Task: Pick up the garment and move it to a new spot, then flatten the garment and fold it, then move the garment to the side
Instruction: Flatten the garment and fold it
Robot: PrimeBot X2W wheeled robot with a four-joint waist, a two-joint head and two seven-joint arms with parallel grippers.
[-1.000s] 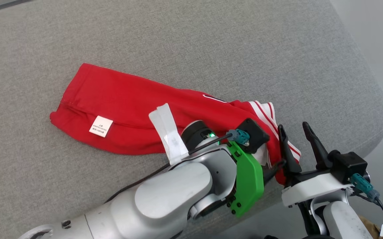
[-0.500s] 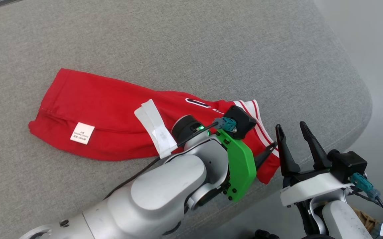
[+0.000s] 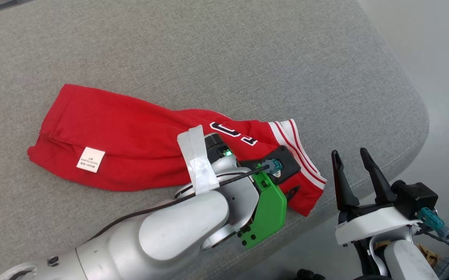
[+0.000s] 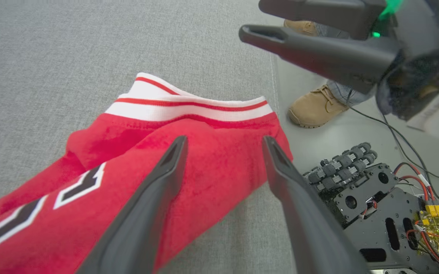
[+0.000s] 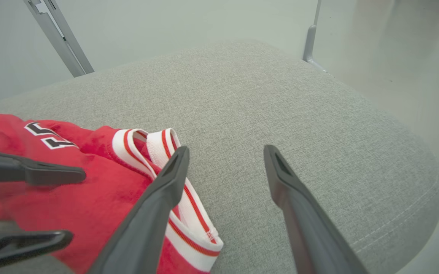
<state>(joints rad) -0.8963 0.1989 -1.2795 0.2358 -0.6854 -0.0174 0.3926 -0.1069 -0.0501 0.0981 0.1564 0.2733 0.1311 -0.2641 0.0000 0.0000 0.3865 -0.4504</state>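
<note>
The garment (image 3: 131,132) is a red top with black-and-white lettering, a white label and a red-and-white striped band. It lies folded into a long strip on the grey cushion (image 3: 209,58). My left gripper (image 4: 225,142) stands open just over the striped end (image 4: 189,104), with red cloth (image 4: 223,171) under its fingers and nothing pinched. In the head view the left wrist (image 3: 275,171) covers most of that gripper. My right gripper (image 3: 349,152) is open and empty, to the right of the striped end near the cushion's edge. In the right wrist view its left finger (image 5: 166,182) crosses in front of the band.
The cushion's rounded edge (image 3: 411,128) drops to a pale floor on the right. A person's tan boot (image 4: 314,108) stands on that floor beside the robot's black base (image 4: 375,198) with its wiring. Metal legs (image 5: 59,38) rise behind the cushion.
The head camera has shifted. My left wrist has dropped back toward the near edge, uncovering the lettering, and the striped end now lies flatter. The right gripper stays open beside it.
</note>
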